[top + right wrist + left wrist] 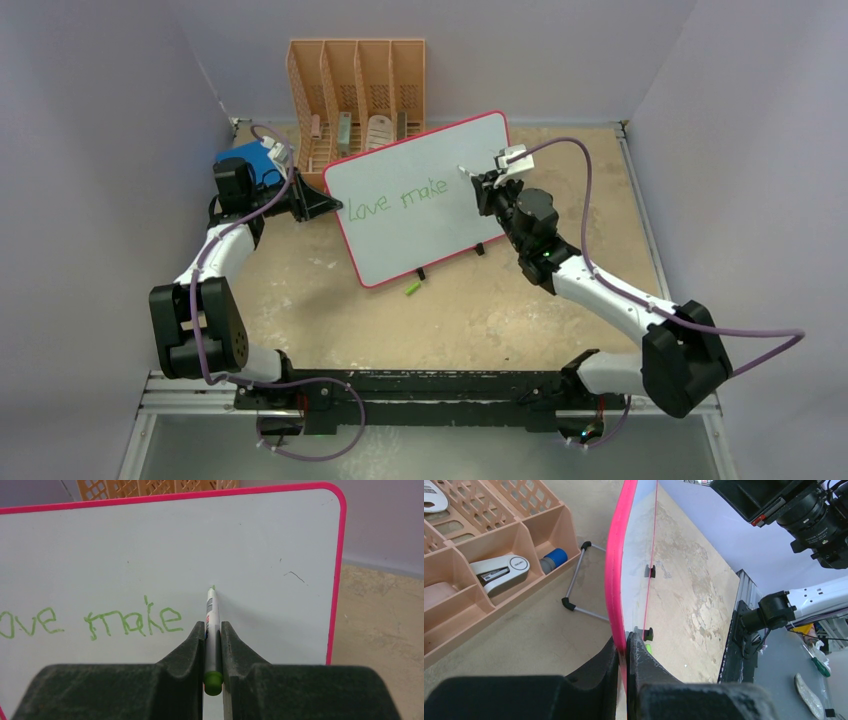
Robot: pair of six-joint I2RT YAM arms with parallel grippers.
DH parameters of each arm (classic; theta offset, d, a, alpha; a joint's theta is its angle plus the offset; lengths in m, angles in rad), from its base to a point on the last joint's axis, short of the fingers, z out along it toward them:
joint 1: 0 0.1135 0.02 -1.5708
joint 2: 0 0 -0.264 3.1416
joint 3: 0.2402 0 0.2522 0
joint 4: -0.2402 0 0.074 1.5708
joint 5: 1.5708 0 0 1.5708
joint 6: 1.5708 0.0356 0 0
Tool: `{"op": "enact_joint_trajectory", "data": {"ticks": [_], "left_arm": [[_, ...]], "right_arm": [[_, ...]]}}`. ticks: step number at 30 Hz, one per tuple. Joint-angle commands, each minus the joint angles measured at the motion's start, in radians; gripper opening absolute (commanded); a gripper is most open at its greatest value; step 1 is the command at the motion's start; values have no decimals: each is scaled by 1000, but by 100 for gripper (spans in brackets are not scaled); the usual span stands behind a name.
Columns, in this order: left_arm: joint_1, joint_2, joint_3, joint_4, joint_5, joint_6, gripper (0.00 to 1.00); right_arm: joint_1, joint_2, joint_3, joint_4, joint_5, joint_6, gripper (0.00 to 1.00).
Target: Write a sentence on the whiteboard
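On the sandy table (500, 320), the whiteboard (430, 245) stood at the centre on its two black feet, leaning back, its pink rim facing the arms. Behind it, against the back wall, sat an orange slotted rack (355, 80), with a blue book (245, 160) to the rack's left. The left gripper (624, 645) was clamped on the board's left edge, the rim pinched between its fingers. The right gripper (213, 630) was closed tight around a green marker (212, 615), whose tip met the board just right of the writing. Of the sentence (395, 200), only "love make" showed, in one green line. A small green cap (411, 288) lay on the table near the board's feet.
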Motion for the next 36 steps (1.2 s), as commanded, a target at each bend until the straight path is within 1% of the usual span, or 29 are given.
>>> {"op": "enact_joint_trajectory", "data": {"ticks": [1, 13, 36], "left_arm": [[-2, -38, 28, 47, -7, 48, 0], [-1, -38, 28, 45, -8, 49, 0], [-2, -44, 26, 46, -8, 48, 0]], "right_arm": [[-5, 1, 46, 65, 3, -17, 0], [-5, 2, 37, 54, 7, -12, 0], [-5, -42, -55, 1, 10, 34, 0]]}}
